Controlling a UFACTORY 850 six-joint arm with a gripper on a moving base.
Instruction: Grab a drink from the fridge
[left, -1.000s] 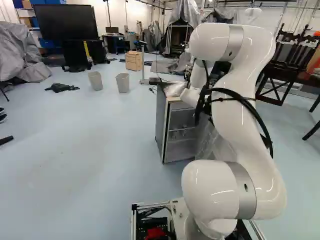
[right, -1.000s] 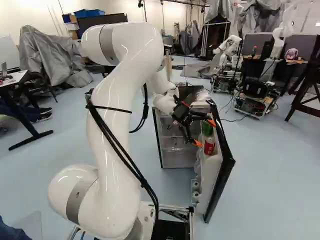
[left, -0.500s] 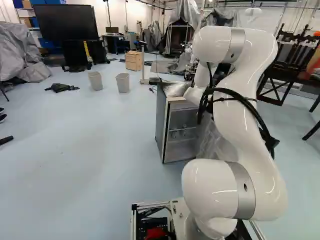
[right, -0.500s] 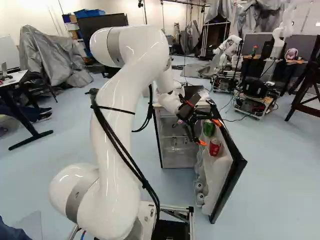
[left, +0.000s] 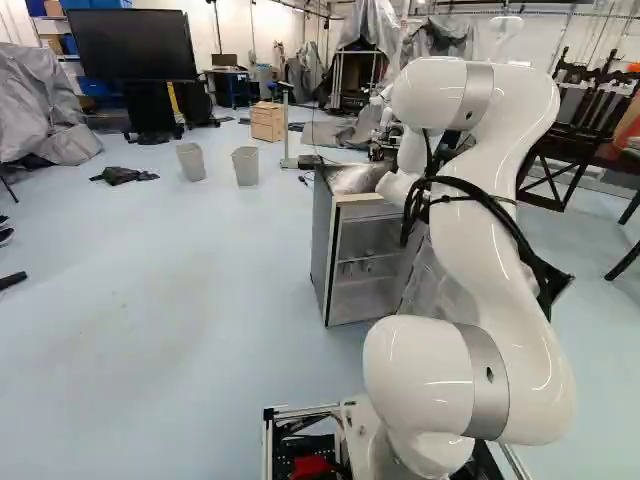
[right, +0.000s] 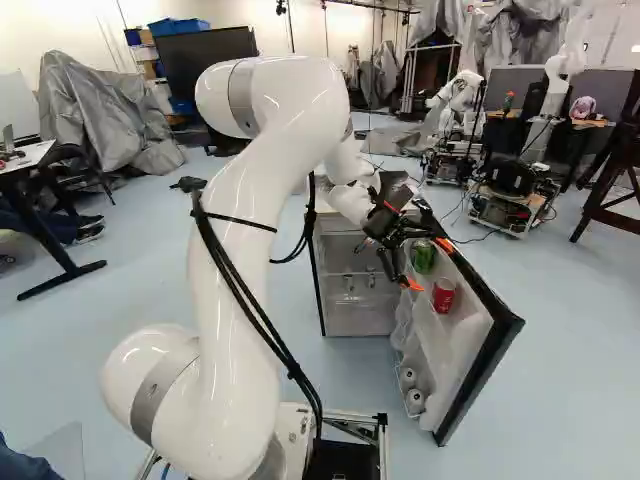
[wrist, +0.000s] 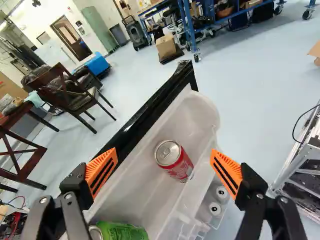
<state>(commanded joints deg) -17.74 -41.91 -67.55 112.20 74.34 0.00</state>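
Note:
In the right base view my gripper (right: 428, 264) is over the upper shelf of the swung-out fridge door (right: 486, 372); the fridge body (left: 321, 250) stands behind. Seen from the wrist, the gripper (wrist: 164, 171) is open, its orange pads wide apart, one over the door's black edge and one by the shelf's clear wall. A red can (wrist: 175, 161) stands in the shelf, in line with the gap between the fingers, with neither pad on it. The green can (wrist: 120, 231) is closer to the gripper's body, partly cut off from sight. Whether a finger touches the door, I cannot tell.
Several small cans (wrist: 215, 208) sit in a lower door shelf. Wooden chair (wrist: 75, 95) and table (wrist: 20, 145) stand beyond the door's outer side. Another robot (right: 460, 95) stands farther back. Two grey bins (left: 245, 165) are left of the fridge.
The fridge door has swung wider, carrying both cans rightward in the right base view. My arm and gripper have shifted right too. The base has not moved.

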